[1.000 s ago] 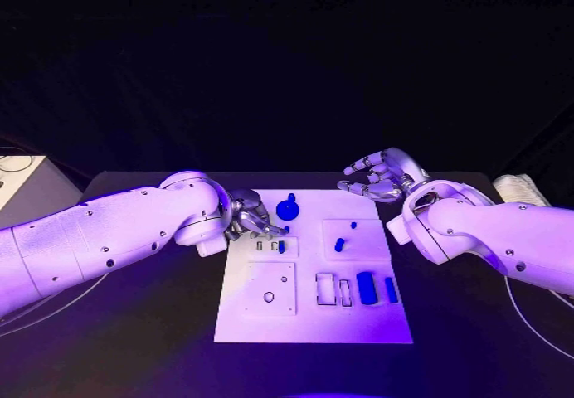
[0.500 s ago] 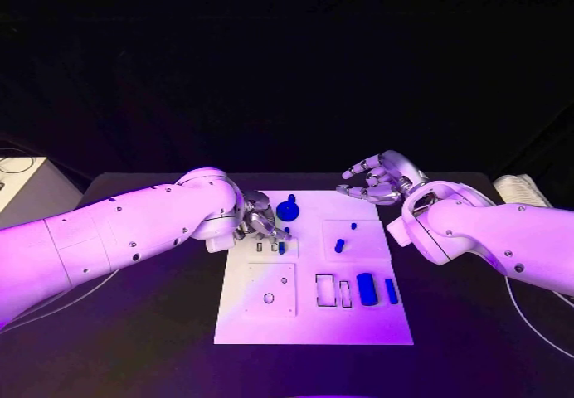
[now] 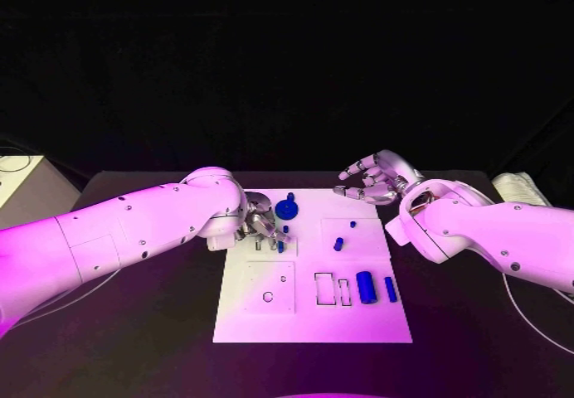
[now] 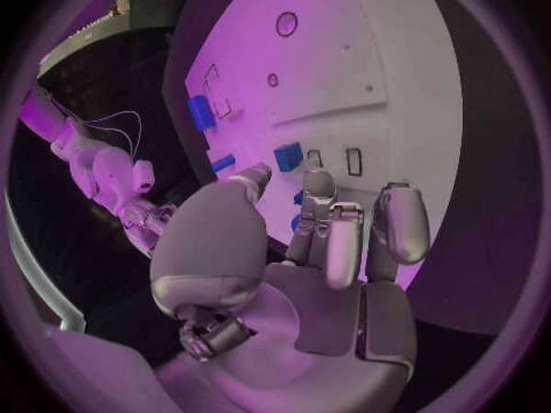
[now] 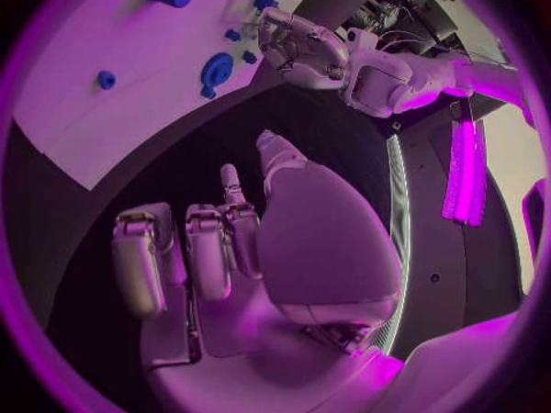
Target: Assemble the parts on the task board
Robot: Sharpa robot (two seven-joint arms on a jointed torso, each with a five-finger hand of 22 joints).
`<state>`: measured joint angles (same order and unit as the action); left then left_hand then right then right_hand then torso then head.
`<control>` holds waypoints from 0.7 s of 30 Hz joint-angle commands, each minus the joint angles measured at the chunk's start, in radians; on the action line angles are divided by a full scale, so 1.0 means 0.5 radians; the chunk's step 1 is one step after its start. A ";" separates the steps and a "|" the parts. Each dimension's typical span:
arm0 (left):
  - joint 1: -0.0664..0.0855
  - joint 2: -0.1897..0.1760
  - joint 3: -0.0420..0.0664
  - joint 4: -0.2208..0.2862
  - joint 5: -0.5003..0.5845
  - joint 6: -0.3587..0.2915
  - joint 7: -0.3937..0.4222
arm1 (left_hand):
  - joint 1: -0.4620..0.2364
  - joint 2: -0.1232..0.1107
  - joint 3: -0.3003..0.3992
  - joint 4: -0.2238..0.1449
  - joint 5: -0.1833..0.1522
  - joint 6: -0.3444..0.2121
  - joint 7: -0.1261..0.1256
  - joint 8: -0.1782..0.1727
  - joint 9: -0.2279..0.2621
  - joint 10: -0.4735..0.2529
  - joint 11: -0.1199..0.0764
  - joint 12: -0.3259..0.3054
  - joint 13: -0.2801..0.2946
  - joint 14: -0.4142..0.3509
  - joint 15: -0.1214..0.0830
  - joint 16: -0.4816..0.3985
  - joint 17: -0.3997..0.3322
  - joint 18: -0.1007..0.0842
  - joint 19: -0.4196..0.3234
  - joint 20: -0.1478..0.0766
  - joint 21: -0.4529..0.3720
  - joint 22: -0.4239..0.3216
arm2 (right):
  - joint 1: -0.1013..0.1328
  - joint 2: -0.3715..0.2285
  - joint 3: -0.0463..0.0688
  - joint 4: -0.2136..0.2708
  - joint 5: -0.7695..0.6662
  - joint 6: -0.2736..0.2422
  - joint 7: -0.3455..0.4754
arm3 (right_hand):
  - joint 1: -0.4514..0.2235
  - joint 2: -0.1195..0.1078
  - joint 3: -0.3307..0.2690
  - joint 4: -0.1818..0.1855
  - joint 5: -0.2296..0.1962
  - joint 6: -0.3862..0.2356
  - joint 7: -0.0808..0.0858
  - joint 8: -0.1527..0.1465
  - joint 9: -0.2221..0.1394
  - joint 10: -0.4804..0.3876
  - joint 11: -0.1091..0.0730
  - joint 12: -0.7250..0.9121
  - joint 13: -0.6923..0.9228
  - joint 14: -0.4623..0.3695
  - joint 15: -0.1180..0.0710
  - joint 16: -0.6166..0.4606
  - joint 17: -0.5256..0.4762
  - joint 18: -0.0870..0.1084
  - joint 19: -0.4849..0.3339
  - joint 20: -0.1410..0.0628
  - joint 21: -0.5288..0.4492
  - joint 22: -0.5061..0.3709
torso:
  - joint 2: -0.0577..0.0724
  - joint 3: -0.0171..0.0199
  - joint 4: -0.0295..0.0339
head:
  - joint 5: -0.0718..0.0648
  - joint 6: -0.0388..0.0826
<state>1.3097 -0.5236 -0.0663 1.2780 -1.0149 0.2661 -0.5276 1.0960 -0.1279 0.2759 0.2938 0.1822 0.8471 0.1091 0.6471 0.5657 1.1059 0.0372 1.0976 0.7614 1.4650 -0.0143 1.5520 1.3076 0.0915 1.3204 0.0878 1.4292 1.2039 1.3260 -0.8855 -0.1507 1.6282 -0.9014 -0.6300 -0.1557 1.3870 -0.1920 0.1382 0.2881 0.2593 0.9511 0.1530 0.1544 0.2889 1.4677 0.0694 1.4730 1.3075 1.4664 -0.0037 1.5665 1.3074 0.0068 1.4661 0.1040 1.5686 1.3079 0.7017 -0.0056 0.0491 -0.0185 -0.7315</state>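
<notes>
Task board (image 3: 359, 319), blue parts (image 3: 366, 287), no legible txt

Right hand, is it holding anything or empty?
Empty. The right hand hovers past the white board's far edge, fingers curled apart, nothing between them.

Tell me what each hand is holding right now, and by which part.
Nothing is held. The right hand hangs empty past the task board's far edge, fingers loosely curled and apart. The left hand sits low by small blue parts, fingers apart, gripping none.
</notes>
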 commanded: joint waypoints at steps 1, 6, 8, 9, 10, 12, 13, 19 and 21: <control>0.004 0.007 -0.001 -0.009 -0.001 0.061 -0.003 | -0.003 0.015 -0.015 -0.001 0.004 -0.013 -0.005 0.011 0.005 -0.020 0.000 0.005 -0.001 0.152 -0.010 -0.010 0.404 -0.025 -0.003 -0.002 -0.002 -0.002 | 0.000 0.001 0.000 -0.001 -0.038 0.040 0.000 | -0.020 -0.002 -0.003 0.003 -0.003 -0.001 -0.001 0.009 -0.002 0.072 0.000 -0.006 0.402 0.203 0.004 -0.001 0.507 -0.014 0.209 -0.003 0.004 0.526 | -0.003 -0.0022 0.005 | -0.006 -0.010; 0.004 0.010 -0.004 -0.013 0.026 0.075 -0.001 | 0.019 0.018 -0.014 -0.004 0.005 -0.021 -0.006 0.018 0.023 -0.023 -0.001 0.009 0.005 0.153 -0.010 -0.009 0.407 -0.025 -0.003 -0.001 -0.002 0.000 | 0.000 0.009 0.000 -0.007 -0.038 0.040 0.000 | -0.020 0.000 -0.003 0.003 -0.004 0.000 -0.002 0.010 -0.002 0.073 0.000 -0.004 0.403 0.203 0.004 0.000 0.507 -0.014 0.209 -0.003 0.004 0.526 | -0.002 -0.0014 0.002 | 0.002 -0.017; 0.003 0.013 -0.006 -0.012 0.037 0.078 0.001 | 0.023 0.018 -0.014 -0.004 0.005 -0.022 -0.006 0.019 0.025 -0.023 -0.001 0.009 0.006 0.153 -0.011 -0.009 0.407 -0.025 -0.003 -0.001 -0.001 0.001 | 0.000 0.016 -0.001 -0.012 -0.038 0.042 0.000 | -0.020 0.000 -0.003 0.003 -0.004 0.000 -0.002 0.010 -0.002 0.073 0.000 -0.004 0.403 0.203 0.004 0.000 0.507 -0.014 0.209 -0.003 0.004 0.526 | -0.003 -0.0011 0.000 | 0.004 -0.023; 0.003 0.014 -0.006 -0.012 0.040 0.079 0.001 | 0.030 0.017 -0.014 -0.004 0.005 -0.023 -0.006 0.021 0.031 -0.023 -0.002 0.011 0.008 0.152 -0.011 -0.009 0.406 -0.025 -0.004 -0.001 -0.002 0.000 | 0.000 0.018 -0.001 -0.014 -0.038 0.043 0.000 | -0.020 0.000 -0.003 0.003 -0.004 0.000 -0.002 0.010 -0.002 0.073 0.000 -0.004 0.403 0.203 0.004 0.000 0.507 -0.014 0.209 -0.003 0.004 0.526 | -0.003 -0.0009 0.000 | 0.004 -0.023; 0.003 0.015 -0.006 -0.011 0.045 0.079 0.002 | 0.036 0.018 -0.013 -0.004 0.006 -0.024 -0.006 0.023 0.035 -0.023 -0.002 0.013 0.011 0.153 -0.011 -0.009 0.408 -0.025 -0.003 0.000 -0.001 0.001 | 0.000 0.022 -0.002 -0.016 -0.037 0.044 0.000 | -0.020 0.000 -0.003 0.003 -0.004 0.000 -0.002 0.010 -0.002 0.073 0.000 -0.004 0.403 0.203 0.004 0.000 0.507 -0.014 0.209 -0.003 0.004 0.526 | -0.003 -0.0015 0.000 | 0.003 -0.024; 0.003 0.017 -0.007 -0.012 0.053 0.080 0.003 | 0.042 0.019 -0.012 -0.004 0.006 -0.024 -0.007 0.025 0.040 -0.024 -0.002 0.014 0.012 0.153 -0.011 -0.009 0.408 -0.025 -0.003 0.000 -0.001 0.002 | -0.001 0.027 -0.002 -0.018 -0.037 0.045 0.000 | -0.020 0.000 -0.003 0.003 -0.004 0.000 -0.002 0.010 -0.002 0.073 0.000 -0.004 0.403 0.203 0.004 0.000 0.507 -0.014 0.209 -0.003 0.004 0.526 | -0.003 -0.0021 0.001 | 0.003 -0.024; 0.003 0.017 -0.007 -0.012 0.056 0.080 0.003 | 0.052 0.019 -0.011 -0.005 0.007 -0.025 -0.008 0.028 0.046 -0.021 -0.003 0.018 0.018 0.153 -0.012 -0.008 0.409 -0.025 -0.003 0.000 -0.001 0.002 | -0.001 0.029 -0.003 -0.019 -0.036 0.046 0.000 | -0.020 0.000 -0.003 0.003 -0.004 0.000 -0.002 0.010 -0.002 0.073 0.000 -0.004 0.403 0.203 0.004 0.000 0.507 -0.014 0.209 -0.003 0.004 0.526 | -0.003 -0.0021 0.001 | 0.003 -0.024; 0.003 0.019 -0.008 -0.012 0.068 0.074 0.006 | 0.081 0.023 -0.007 -0.005 0.008 -0.025 -0.010 0.036 0.066 -0.023 -0.005 0.020 0.020 0.153 -0.013 -0.009 0.408 -0.025 -0.004 0.000 0.000 0.003 | -0.001 0.036 -0.004 -0.022 -0.043 0.052 -0.003 | -0.021 0.004 -0.002 0.002 -0.006 0.001 -0.002 0.011 -0.002 0.076 0.000 -0.001 0.405 0.204 0.003 0.001 0.510 -0.014 0.209 -0.003 0.004 0.526 | -0.005 -0.0020 0.003 | 0.001 -0.032; 0.003 0.019 -0.008 -0.013 0.071 0.072 0.006 | 0.085 0.024 -0.006 -0.005 0.008 -0.025 -0.010 0.038 0.069 -0.023 -0.005 0.021 0.022 0.153 -0.013 -0.008 0.409 -0.025 -0.003 0.000 0.000 0.004 | -0.001 0.036 -0.004 -0.023 -0.047 0.053 -0.003 | -0.021 0.004 -0.002 0.002 -0.006 0.001 -0.002 0.011 -0.002 0.076 0.000 -0.001 0.405 0.204 0.003 0.001 0.510 -0.014 0.209 -0.003 0.004 0.526 | -0.005 -0.0019 0.004 | 0.000 -0.034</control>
<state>1.3097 -0.5168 -0.0706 1.2714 -0.9956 0.2878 -0.5286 1.1336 -0.1141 0.2731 0.2911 0.1822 0.8399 0.1018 0.6624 0.6005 1.0987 0.0376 1.1031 0.7713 1.4650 -0.0143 1.5520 1.3075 0.0914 1.3203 0.0878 1.4292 1.2050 1.3256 -0.8683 -0.1525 1.6170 -0.9094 -0.6198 -0.1596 1.3870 -0.1920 0.1382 0.2881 0.2593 0.9511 0.1530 0.1544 0.2889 1.4677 0.0694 1.4730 1.3074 1.4664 -0.0037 1.5665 1.3073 0.0068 1.4661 0.1040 1.5686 1.3076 0.6995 -0.0064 0.0501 -0.0181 -0.7474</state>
